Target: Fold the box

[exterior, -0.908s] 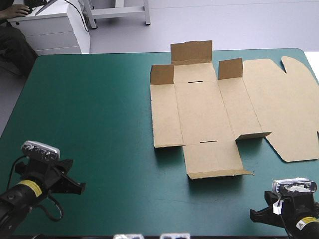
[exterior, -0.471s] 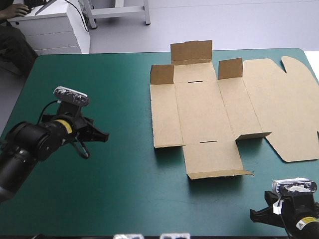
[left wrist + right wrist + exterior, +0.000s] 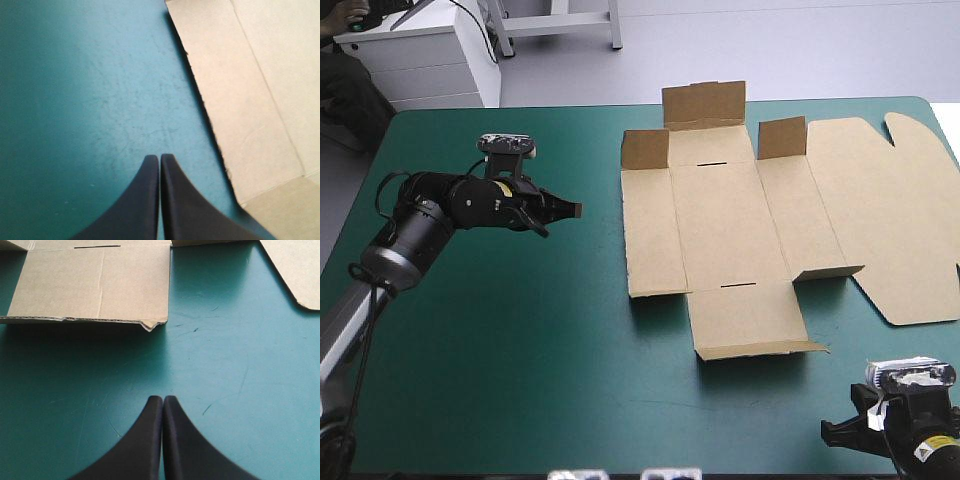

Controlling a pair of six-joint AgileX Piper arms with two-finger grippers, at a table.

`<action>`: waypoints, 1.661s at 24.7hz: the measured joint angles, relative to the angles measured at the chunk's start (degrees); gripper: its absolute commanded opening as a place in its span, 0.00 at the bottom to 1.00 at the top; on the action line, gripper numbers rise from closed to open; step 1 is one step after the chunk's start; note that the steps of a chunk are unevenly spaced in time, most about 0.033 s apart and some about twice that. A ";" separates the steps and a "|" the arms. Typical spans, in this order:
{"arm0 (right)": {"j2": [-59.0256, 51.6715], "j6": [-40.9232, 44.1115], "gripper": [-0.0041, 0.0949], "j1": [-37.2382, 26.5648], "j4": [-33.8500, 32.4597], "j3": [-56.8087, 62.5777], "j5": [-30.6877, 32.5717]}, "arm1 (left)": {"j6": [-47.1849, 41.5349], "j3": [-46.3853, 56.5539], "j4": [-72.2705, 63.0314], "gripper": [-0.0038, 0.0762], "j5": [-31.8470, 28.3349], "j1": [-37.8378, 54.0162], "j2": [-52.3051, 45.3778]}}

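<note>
Since box [image 3: 725,225] looks light, stiff, thin, I'd pinch its left edge; my left claw [image 3: 159,157], right claw [image 3: 163,398] clenched, empty.

Box [image 3: 728,225]: brown corrugated board, matt, uncoated. Cut edges are rough and a bit frayed, and the near flap's corner is ragged. Creases are pressed in, faces otherwise smooth.
Table cover [image 3: 520,340]: teal-green, mostly matt with a faint sheen, smooth but marked with fine scratches and scuffs.
Left gripper [image 3: 159,156] and right gripper [image 3: 163,398]: black, smooth, dull finish. Plastic or rubber, can't tell which.
</note>
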 measured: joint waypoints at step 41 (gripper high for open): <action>0.00 0.00 0.03 0.00 -0.22 0.00 0.00 | 34.48 -1.64 -57.50 0.57 2.21 10.53 31.91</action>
